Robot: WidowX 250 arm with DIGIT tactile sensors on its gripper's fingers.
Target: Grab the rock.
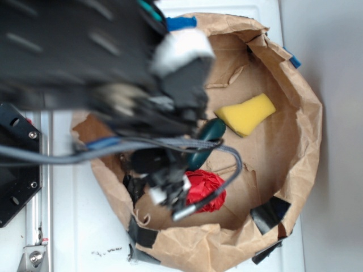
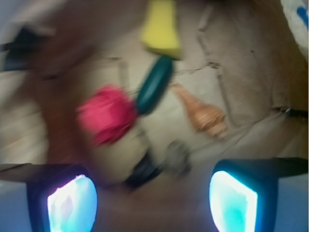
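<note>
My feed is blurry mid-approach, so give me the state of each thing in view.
gripper: open, holding nothing, above the bag floor
rock: loose on the floor, ungrasped
green oblong: lying flat, one end at the red object
spiral shell: lying on its side, apart from the rock
red crumpled object: loose
yellow sponge: lying flat
paper bag: open, rim rolled down

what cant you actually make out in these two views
- Exterior view: the rock and the spiral shell are hidden behind the arm and gripper, which are smeared by motion.
- Wrist view: motion blur leaves the rock a grey blob, surface unreadable; the black thing beside it cannot be identified.
- Wrist view: the fingers are cut off by the bottom edge.
- Exterior view: the green oblong is half covered by cables.
</note>
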